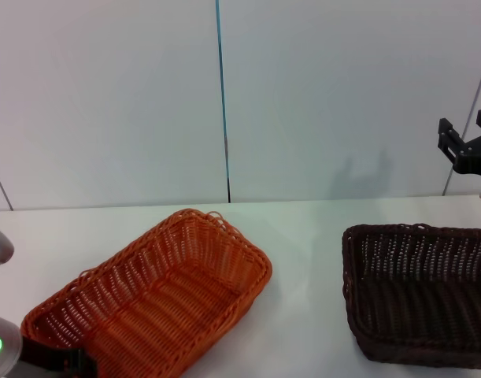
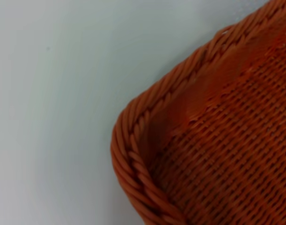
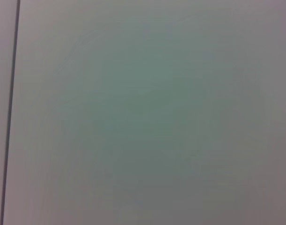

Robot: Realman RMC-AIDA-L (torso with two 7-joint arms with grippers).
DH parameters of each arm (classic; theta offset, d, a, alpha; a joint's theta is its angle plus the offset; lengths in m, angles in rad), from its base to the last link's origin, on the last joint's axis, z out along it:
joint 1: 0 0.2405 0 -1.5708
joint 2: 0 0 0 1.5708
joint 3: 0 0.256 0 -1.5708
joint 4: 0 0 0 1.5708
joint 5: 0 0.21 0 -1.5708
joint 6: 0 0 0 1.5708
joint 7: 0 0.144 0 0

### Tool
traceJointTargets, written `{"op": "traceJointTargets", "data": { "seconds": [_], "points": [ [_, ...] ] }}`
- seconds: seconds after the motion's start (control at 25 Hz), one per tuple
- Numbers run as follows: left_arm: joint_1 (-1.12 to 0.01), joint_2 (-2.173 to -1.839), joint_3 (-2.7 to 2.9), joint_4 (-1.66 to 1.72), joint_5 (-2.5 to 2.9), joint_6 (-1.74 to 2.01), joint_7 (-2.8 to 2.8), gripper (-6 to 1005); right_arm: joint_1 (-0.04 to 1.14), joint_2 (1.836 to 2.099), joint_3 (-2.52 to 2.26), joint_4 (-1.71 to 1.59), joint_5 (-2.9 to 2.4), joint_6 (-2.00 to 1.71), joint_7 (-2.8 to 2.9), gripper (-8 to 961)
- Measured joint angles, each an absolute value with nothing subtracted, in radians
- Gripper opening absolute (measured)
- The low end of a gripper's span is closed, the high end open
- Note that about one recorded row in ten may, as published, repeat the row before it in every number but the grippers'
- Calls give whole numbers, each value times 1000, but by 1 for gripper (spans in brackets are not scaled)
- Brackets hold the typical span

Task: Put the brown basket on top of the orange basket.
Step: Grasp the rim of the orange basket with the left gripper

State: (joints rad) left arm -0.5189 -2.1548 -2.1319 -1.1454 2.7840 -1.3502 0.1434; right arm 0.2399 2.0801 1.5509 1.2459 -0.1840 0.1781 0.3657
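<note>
2 woven baskets sit on the white table, well apart from each other. The orange basket lies on the robot's left, turned at an angle so that 1 corner points toward the back wall; it is upright and holds nothing. The brown basket stands on the robot's right, also upright, with its right end cut off by the edge of the head view. The left gripper is low at the near corner of the orange basket, only partly in view, so whether its claw is spread or pressed together cannot be told; the left wrist view shows 1 rounded corner of the orange basket's braided rim close up against the bare table. The right gripper hangs in the air above the brown basket (not touching it), its 2 dark fingers spread apart and holding nothing. The right wrist view shows only the pale wall with a dark seam.
</note>
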Motion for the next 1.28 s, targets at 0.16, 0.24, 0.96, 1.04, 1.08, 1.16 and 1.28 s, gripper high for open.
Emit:
{"op": "traceJointTargets", "data": {
  "seconds": [0.16, 0.24, 0.96, 1.04, 1.08, 1.16, 1.28],
  "points": [
    [-520, -2154, -2117, -1146, 2790, -1333, 152, 515, 238, 2080, 1551, 1244, -184, 187, 354, 562],
    [-520, -2154, -2118, -1145, 2790, -1327, 155, 473, 238, 2080, 1549, 1244, -184, 189, 338, 562],
    [-532, -2140, -2132, -1117, 2779, -1339, 189, 196, 229, 2083, 1551, 1214, -183, 260, 325, 523],
    [-539, -2134, -2144, -1114, 2778, -1339, 189, 191, 226, 2083, 1551, 1212, -182, 263, 325, 510],
    [-543, -2130, -2149, -1112, 2779, -1339, 190, 188, 224, 2083, 1551, 1211, -182, 263, 325, 503],
    [-556, -2117, -2162, -1110, 2779, -1342, 190, 183, 222, 2083, 1551, 1209, -180, 264, 325, 489],
    [-579, -2098, -2178, -1110, 2779, -1358, 192, 179, 220, 2083, 1551, 1209, -179, 265, 325, 478]
  ]
}}
